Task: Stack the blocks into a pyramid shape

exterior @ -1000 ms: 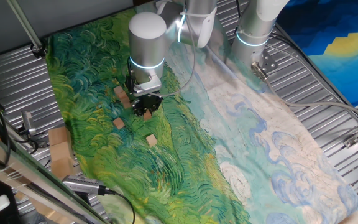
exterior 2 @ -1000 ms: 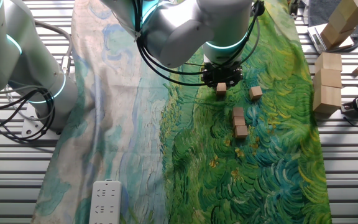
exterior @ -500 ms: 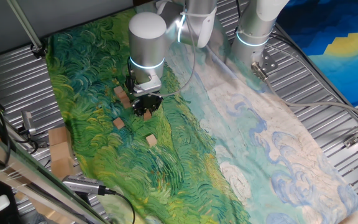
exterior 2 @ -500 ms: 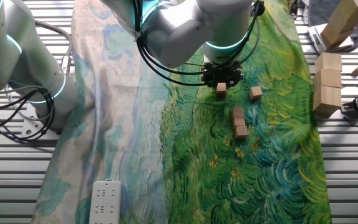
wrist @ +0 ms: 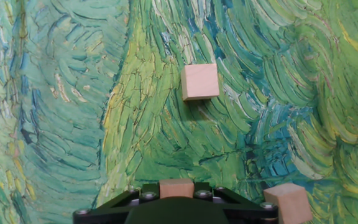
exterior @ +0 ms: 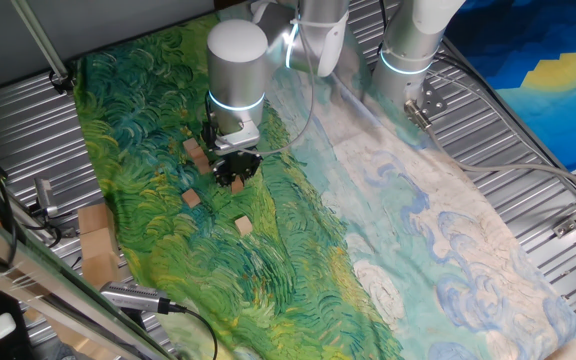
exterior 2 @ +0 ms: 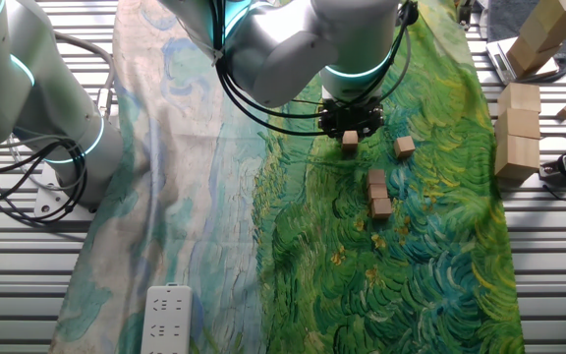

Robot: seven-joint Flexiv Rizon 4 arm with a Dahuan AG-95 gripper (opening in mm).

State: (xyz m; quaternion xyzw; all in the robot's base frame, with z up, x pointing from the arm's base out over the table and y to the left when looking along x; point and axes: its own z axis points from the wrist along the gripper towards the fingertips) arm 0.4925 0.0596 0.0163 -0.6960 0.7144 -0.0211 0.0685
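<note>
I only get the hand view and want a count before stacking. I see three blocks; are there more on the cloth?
Observer: Yes. The other fixed view shows about five: one under the tool, a lone block, and a touching row that looks like three.
Operator: Is anything stacked yet?
Observer: Not that I can see; the row lies flat on the cloth.
Operator: Is anything else nearby?
Observer: Larger tan boxes stand just off the cloth's edge.
</note>
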